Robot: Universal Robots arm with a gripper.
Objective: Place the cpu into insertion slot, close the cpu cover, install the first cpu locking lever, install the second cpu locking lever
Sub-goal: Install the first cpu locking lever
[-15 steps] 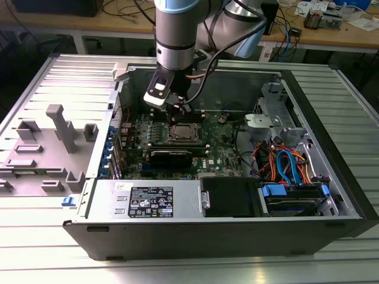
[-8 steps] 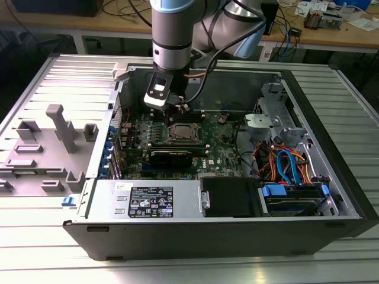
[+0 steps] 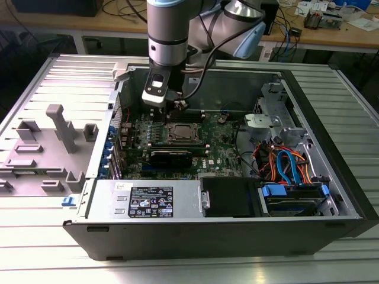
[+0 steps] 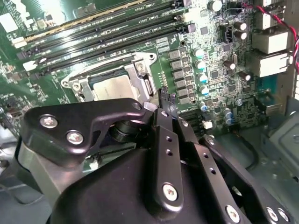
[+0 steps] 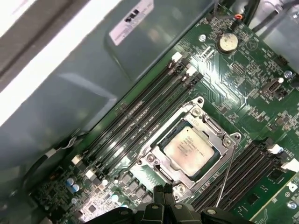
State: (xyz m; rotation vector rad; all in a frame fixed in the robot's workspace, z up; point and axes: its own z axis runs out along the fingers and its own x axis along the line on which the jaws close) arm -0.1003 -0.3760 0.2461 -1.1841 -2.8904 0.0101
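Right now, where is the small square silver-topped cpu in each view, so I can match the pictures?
Exterior view: the small square silver-topped cpu sits directly beneath the black claw.
Second wrist view: the cpu is partly hidden behind the claw, inside the thin silver cpu cover.
First wrist view: the cpu is in plain sight, centred in that cover.
Shared landmark: the long black memory slots running alongside the cpu.

A: Open computer case, green motherboard inside, black card across it.
B: Power supply along the nearer wall, orange and blue cables at the exterior view's right?
A: Yes. Grey fixtures outside, exterior view's left. Coin battery in first wrist view.
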